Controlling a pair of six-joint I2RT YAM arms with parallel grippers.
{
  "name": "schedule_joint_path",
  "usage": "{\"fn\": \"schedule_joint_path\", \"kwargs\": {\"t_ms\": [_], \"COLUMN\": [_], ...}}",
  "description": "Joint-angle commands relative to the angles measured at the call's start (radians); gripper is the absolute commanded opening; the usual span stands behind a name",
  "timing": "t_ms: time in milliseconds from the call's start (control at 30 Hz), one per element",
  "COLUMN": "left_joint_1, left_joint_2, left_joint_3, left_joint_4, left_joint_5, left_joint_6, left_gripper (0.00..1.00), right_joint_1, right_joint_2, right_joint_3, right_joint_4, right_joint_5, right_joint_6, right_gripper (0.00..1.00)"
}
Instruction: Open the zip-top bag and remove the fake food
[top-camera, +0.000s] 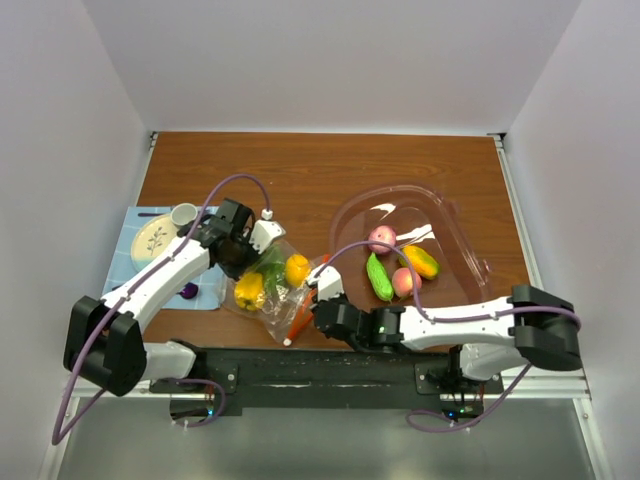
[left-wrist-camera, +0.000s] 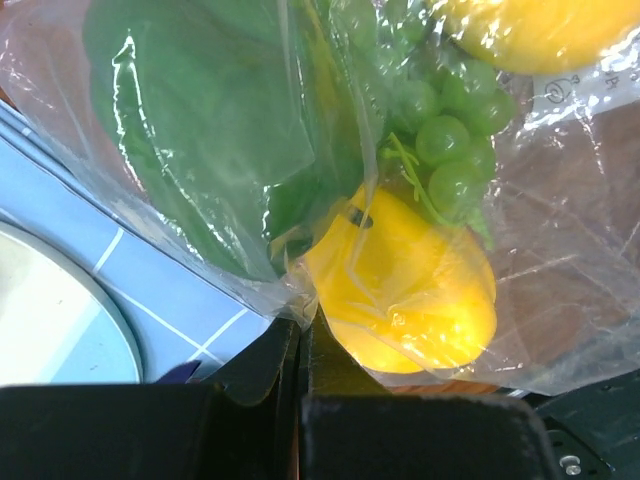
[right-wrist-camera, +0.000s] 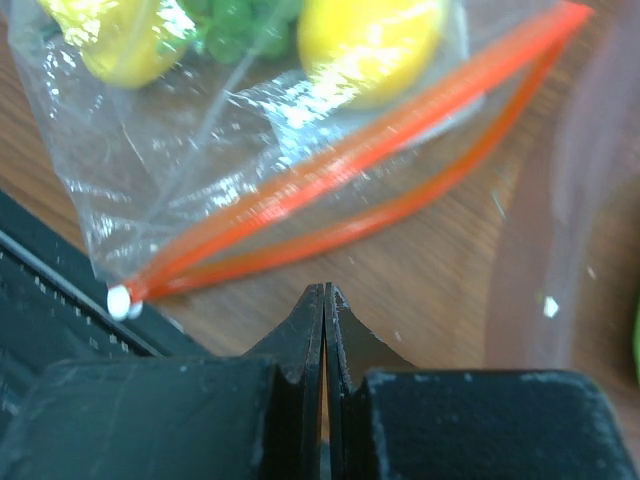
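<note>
The zip-top bag (top-camera: 272, 300) lies on the table between my arms, its orange zip strip (right-wrist-camera: 350, 190) parted into two lines. It holds fake food: a yellow piece (left-wrist-camera: 410, 290), green grapes (left-wrist-camera: 450, 150), a smooth green piece (left-wrist-camera: 200, 130) and a second yellow piece (right-wrist-camera: 365, 40). My left gripper (top-camera: 240, 262) is shut on the bag's plastic at its far left edge; in the left wrist view the film runs into the closed tips (left-wrist-camera: 300, 318). My right gripper (right-wrist-camera: 325, 290) is shut and empty, just short of the zip strip, over bare wood.
A pink-tinted clear tub (top-camera: 450, 215) at the right holds more fake food: a peach (top-camera: 381, 238), a green piece (top-camera: 379, 277) and a yellow-orange piece (top-camera: 420, 262). A blue mat (top-camera: 140, 268) with a plate (top-camera: 155, 240), white cup (top-camera: 183, 214) and purple spoon (top-camera: 188, 291) lies left.
</note>
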Motion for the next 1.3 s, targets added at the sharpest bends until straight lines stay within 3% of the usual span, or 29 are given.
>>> {"fn": "schedule_joint_path", "kwargs": {"t_ms": [0, 167, 233, 300, 367, 567, 1067, 1200, 1267], "left_joint_1": [-0.007, -0.007, -0.007, -0.007, -0.007, -0.007, -0.007, -0.007, -0.007], "left_joint_2": [0.022, 0.028, 0.028, 0.029, 0.026, 0.025, 0.022, 0.016, 0.012], "left_joint_3": [0.009, 0.013, 0.004, -0.005, -0.01, -0.011, -0.017, -0.026, -0.032], "left_joint_4": [0.042, 0.04, 0.04, 0.04, 0.037, 0.028, 0.0, -0.003, -0.004], "left_joint_5": [-0.009, 0.005, 0.007, 0.008, 0.011, 0.042, 0.065, 0.068, 0.063], "left_joint_6": [-0.013, -0.005, 0.003, 0.009, 0.021, 0.047, 0.082, 0.087, 0.09], "left_gripper": [0.0, 0.0, 0.0, 0.0, 0.0, 0.0, 0.0, 0.0, 0.0], "right_joint_1": [0.003, -0.02, -0.046, -0.071, -0.099, -0.14, -0.186, -0.197, -0.2], "right_joint_2": [0.093, 0.201, 0.227, 0.242, 0.267, 0.336, 0.54, 0.559, 0.534], "right_joint_3": [0.08, 0.157, 0.16, 0.161, 0.173, 0.229, 0.356, 0.338, 0.312], "right_joint_4": [0.19, 0.25, 0.297, 0.319, 0.331, 0.371, 0.367, 0.388, 0.41], "right_joint_5": [0.048, 0.099, 0.1, 0.097, 0.122, 0.125, 0.08, 0.071, 0.058], "right_joint_6": [-0.099, -0.154, -0.176, -0.179, -0.179, -0.228, -0.199, -0.191, -0.188], "right_gripper": [0.0, 0.03, 0.2, 0.63, 0.8, 0.84, 0.83, 0.74, 0.56]}}
